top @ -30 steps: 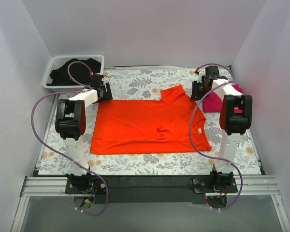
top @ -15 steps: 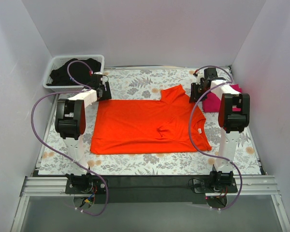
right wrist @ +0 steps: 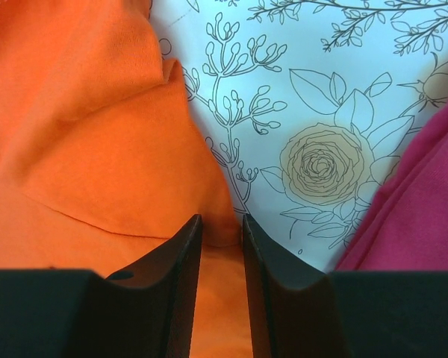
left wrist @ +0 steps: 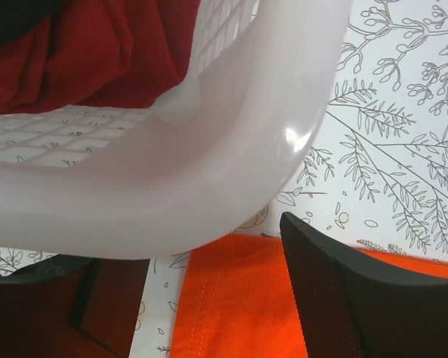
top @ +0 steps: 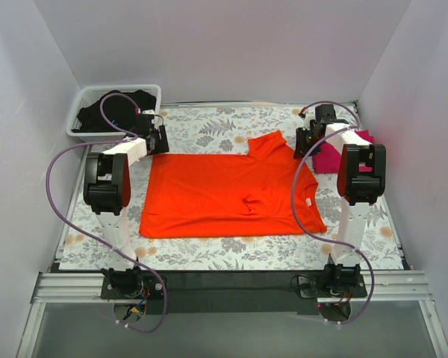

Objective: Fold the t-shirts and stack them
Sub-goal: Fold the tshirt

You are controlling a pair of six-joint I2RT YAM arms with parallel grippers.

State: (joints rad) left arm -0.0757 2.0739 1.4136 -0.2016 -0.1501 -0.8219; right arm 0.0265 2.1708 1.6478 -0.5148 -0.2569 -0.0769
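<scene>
The orange t-shirt (top: 231, 194) lies spread flat on the table, one sleeve (top: 269, 145) pointing to the far side. A folded magenta t-shirt (top: 330, 158) sits at the right, just past that sleeve. My left gripper (top: 157, 139) is low over the orange shirt's far-left corner. It is open, and the hemmed corner (left wrist: 224, 298) lies between its fingers (left wrist: 343, 298). My right gripper (top: 308, 142) is down at the sleeve's right edge. Its jaws stand a narrow gap apart around the orange cloth (right wrist: 221, 246). The magenta shirt (right wrist: 418, 201) lies just to its right.
A white plastic basket (top: 81, 112) holding dark clothes stands at the far left corner. Its rim (left wrist: 209, 171) looms right in front of the left gripper, with dark red cloth (left wrist: 97, 52) inside. White walls enclose the floral table cover (top: 209, 127).
The left gripper has crept slightly toward the basket at the shirt's corner. The right gripper has moved a little down onto the sleeve edge. The shirts have not moved.
</scene>
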